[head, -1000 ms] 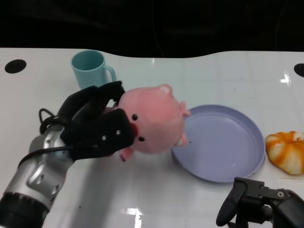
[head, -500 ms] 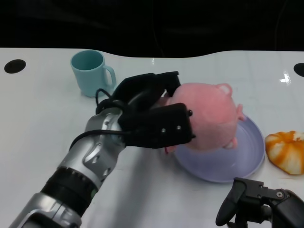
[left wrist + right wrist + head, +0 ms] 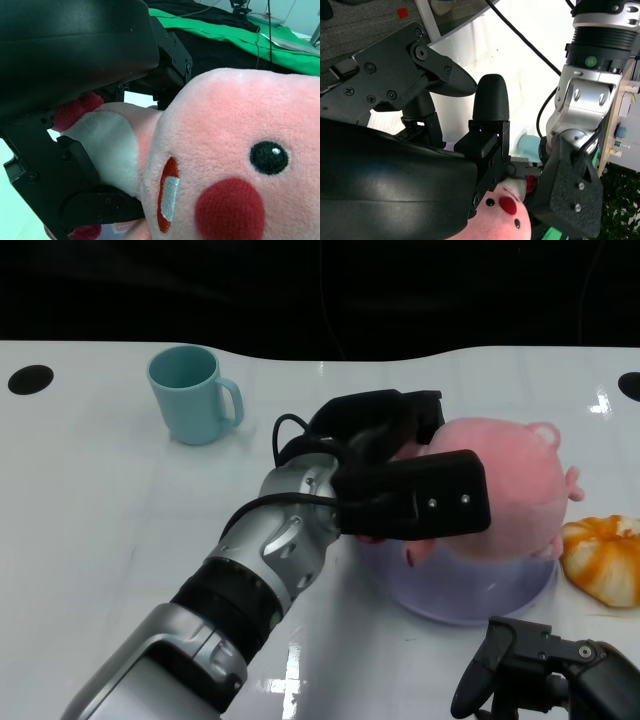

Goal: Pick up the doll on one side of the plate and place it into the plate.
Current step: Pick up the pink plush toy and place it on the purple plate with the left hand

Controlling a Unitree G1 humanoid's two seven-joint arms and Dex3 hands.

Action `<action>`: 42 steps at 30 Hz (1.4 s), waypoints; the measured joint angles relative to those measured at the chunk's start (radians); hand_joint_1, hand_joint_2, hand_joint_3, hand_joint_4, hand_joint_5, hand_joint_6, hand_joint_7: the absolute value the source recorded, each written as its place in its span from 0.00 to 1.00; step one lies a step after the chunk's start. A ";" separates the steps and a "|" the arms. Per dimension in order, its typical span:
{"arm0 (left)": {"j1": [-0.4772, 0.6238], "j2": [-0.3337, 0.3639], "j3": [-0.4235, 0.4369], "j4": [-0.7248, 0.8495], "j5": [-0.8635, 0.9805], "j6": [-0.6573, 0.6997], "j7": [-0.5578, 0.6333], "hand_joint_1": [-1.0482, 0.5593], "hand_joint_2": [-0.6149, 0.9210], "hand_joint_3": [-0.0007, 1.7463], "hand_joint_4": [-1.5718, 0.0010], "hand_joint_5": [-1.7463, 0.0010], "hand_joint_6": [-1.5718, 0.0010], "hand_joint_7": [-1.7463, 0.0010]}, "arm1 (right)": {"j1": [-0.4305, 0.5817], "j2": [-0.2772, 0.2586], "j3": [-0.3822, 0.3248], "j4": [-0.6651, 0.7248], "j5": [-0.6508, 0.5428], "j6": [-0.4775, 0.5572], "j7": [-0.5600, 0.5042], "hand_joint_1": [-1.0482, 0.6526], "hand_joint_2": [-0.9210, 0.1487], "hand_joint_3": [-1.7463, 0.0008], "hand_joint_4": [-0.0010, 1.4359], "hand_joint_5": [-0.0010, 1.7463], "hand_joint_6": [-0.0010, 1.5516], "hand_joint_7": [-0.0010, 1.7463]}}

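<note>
My left hand (image 3: 400,480) grips the pink pig doll (image 3: 505,490) and holds it over the lilac plate (image 3: 480,595), which is mostly hidden beneath it. In the left wrist view the doll's face (image 3: 235,165) fills the picture, with black fingers (image 3: 75,165) clamped against its side. My right hand (image 3: 545,675) hangs raised near the table's front edge, below the plate, holding nothing, fingers shut. The right wrist view shows its own fingers (image 3: 487,115) shut, the doll (image 3: 502,220) and my left hand (image 3: 567,195) beyond.
A teal mug (image 3: 195,393) stands at the back left. An orange pumpkin-like toy (image 3: 605,555) lies just right of the plate. Black round holes mark the table (image 3: 120,510) at the far left (image 3: 30,379) and far right edges.
My left arm has carried the doll rightward, from left of the plate to above it. The right hand has stayed put.
</note>
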 measured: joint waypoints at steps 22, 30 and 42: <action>-0.074 -0.029 -0.077 0.152 0.013 0.030 -0.096 0.09 1.00 0.28 1.00 0.96 0.95 1.00 | 0.004 0.001 0.006 -0.005 0.001 -0.003 -0.005 0.49 0.36 0.39 0.47 0.98 0.40 0.78; -0.073 0.000 -0.102 0.075 0.021 0.030 -0.113 0.01 1.00 0.36 1.00 1.00 1.00 1.00 | 0.004 0.000 0.000 -0.005 0.003 -0.003 -0.005 0.50 0.35 0.39 0.46 0.97 0.40 0.78; 0.043 0.109 -0.093 -0.222 0.009 0.039 -0.186 0.00 1.00 0.37 1.00 1.00 1.00 1.00 | 0.003 -0.003 -0.012 -0.005 0.006 -0.005 -0.001 0.49 0.36 0.38 0.46 0.98 0.39 0.78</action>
